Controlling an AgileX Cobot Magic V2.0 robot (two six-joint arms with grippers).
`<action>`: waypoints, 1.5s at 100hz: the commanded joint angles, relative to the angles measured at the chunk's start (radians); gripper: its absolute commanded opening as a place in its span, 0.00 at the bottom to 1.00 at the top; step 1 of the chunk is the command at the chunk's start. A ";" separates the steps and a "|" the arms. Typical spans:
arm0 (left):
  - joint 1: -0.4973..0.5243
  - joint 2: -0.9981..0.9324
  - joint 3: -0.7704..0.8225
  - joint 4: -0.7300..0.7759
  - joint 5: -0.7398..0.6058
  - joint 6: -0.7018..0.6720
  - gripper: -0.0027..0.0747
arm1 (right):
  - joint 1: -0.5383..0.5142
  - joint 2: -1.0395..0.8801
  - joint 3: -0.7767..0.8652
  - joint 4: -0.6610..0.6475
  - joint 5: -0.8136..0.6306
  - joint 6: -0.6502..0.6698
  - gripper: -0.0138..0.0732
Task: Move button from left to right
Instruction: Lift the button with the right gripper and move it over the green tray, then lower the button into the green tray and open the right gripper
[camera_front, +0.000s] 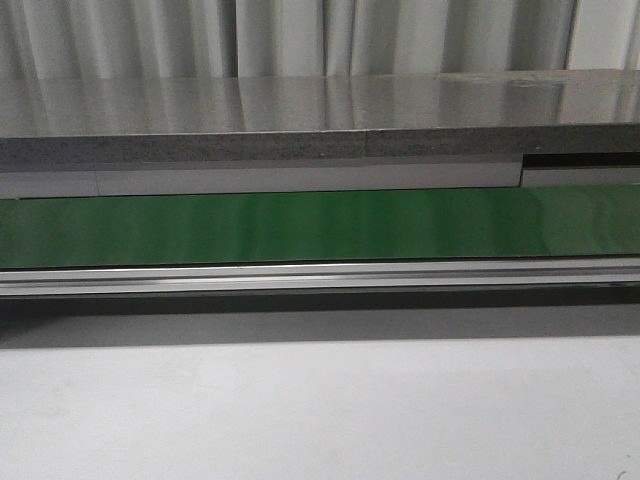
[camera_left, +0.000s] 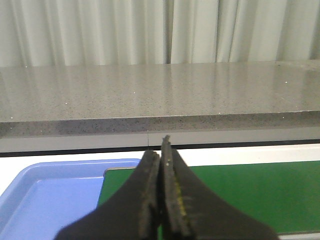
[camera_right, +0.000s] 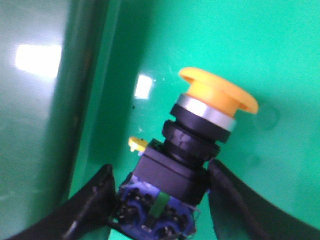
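Note:
The button (camera_right: 200, 135) shows only in the right wrist view: a yellow-orange mushroom head, a silver ring, a black boxy body and a blue base with metal contacts. It lies tilted between the fingers of my right gripper (camera_right: 160, 172), which press on both sides of its body just above a green surface (camera_right: 210, 35). My left gripper (camera_left: 161, 147) is shut and empty, above the edge between a blue tray (camera_left: 45, 200) and the green belt (camera_left: 260, 195). Neither gripper nor the button shows in the front view.
A green conveyor belt (camera_front: 320, 225) runs across the front view with a metal rail (camera_front: 320, 277) along its near side. A grey speckled counter (camera_front: 300, 105) and white curtains lie behind. A white table surface (camera_front: 320, 410) is in front.

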 joint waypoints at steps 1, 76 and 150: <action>-0.008 0.006 -0.027 -0.011 -0.075 -0.004 0.01 | -0.005 -0.053 -0.030 0.013 0.002 -0.008 0.60; -0.008 0.006 -0.027 -0.011 -0.075 -0.004 0.01 | -0.005 -0.108 -0.033 -0.053 -0.038 0.108 0.78; -0.008 0.006 -0.027 -0.011 -0.075 -0.004 0.01 | 0.275 -0.469 -0.032 0.238 -0.186 0.182 0.74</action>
